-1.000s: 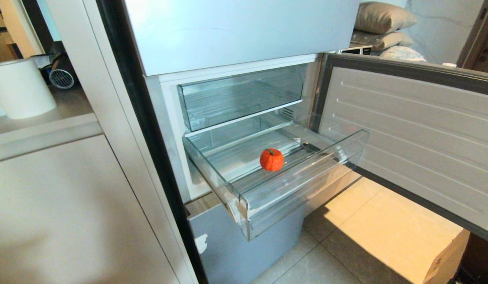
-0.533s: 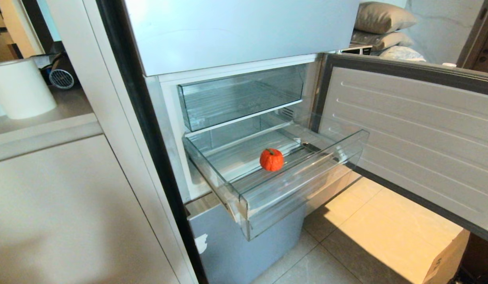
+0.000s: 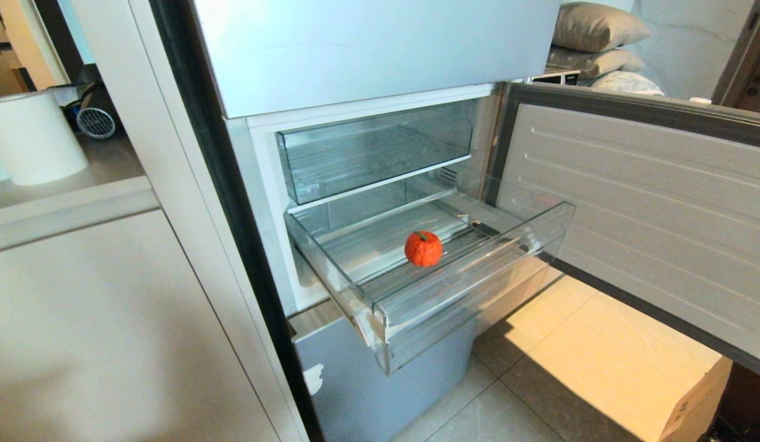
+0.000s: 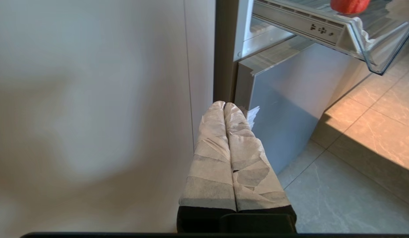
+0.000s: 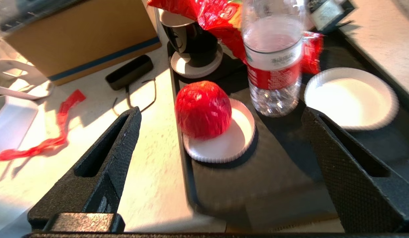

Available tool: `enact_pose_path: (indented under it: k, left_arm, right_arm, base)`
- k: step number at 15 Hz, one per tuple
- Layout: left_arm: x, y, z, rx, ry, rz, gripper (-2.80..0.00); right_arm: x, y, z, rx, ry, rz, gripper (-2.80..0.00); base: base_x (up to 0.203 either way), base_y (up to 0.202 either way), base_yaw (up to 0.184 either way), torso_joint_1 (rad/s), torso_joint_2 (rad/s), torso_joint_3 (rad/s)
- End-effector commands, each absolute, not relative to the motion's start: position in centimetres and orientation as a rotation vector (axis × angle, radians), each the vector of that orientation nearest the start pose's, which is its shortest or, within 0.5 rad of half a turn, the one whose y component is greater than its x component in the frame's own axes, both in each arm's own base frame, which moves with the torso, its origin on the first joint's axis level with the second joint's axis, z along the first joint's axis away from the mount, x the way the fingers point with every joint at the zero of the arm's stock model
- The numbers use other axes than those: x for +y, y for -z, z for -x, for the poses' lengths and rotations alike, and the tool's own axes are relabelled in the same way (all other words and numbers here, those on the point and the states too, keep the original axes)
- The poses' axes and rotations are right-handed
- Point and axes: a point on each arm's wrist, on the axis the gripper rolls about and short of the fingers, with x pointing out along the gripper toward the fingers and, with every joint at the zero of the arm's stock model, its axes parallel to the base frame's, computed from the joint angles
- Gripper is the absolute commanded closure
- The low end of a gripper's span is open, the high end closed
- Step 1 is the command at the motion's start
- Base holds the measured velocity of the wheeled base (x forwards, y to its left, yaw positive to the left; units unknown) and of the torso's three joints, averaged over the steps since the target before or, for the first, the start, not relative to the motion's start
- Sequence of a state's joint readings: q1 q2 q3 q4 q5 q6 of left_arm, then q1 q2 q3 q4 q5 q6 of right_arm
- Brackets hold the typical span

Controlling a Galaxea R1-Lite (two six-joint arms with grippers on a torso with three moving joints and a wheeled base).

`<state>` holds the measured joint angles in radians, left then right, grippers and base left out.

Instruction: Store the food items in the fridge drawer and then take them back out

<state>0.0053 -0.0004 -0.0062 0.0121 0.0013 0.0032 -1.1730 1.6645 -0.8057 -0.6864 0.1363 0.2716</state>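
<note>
Above the black tray [image 5: 283,172]: centre the wide-open right gripper [image 5: 221,148] round the deep-red fruit [image 5: 203,109] on its white saucer [image 5: 229,145], clear of the water bottle [image 5: 274,62]; orange-red fruit [image 3: 423,248] already in the fridge drawer [image 3: 466,288]; left gripper [image 4: 225,109] closed, parked.

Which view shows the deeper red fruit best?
The right wrist view: the deeper red fruit sits on a small white plate, between the open right pincer fingers. Head and left wrist views show only the orange-red fruit.

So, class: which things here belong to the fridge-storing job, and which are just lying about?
Job: orange-red fruit; fridge drawer; red fruit; right tool.

Lying about: water bottle; paper plate; cup; cardboard box; pillows.
</note>
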Motion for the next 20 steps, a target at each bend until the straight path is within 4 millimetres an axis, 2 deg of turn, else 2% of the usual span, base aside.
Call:
enact_pose_path:
  k: [1,6,9,13,16,20]
  left_arm:
    - [0.0,-7.6,2.3,0.006,-0.008,-0.003,0.00]
    - [0.0,-7.6,2.3,0.006,-0.008,-0.003,0.00]
    - [0.0,-7.6,2.3,0.006,-0.008,-0.003,0.00]
    - [0.0,-7.6,2.3,0.006,-0.008,-0.003,0.00]
    - [0.0,-7.6,2.3,0.006,-0.008,-0.003,0.00]
    - [0.0,-7.6,2.3,0.006,-0.008,-0.003,0.00]
  right_arm:
    - [-29.7,-17.4,-14.0,0.052,1.013,-0.389,-2.80]
    - [-31.8,-15.3,-17.5,0.063,0.941,-0.339,-2.80]
    - [-33.2,-14.9,-19.6,0.048,0.915,-0.318,-2.80]
    - [-34.4,-14.2,-20.4,0.050,0.916,-0.316,-2.80]
    - [-36.0,-12.5,-21.6,0.066,0.908,-0.324,-2.80]
    - [-36.5,-11.5,-21.7,0.083,0.917,-0.337,-2.80]
  base:
    - [0.000,0.000,0.000,0.000,0.00,0.000]
    - [0.000,0.000,0.000,0.000,0.00,0.000]
    - [0.000,0.000,0.000,0.000,0.00,0.000]
    - [0.000,0.000,0.000,0.000,0.00,0.000]
    - [0.000,0.000,0.000,0.000,0.00,0.000]
    - [0.000,0.000,0.000,0.000,0.00,0.000]
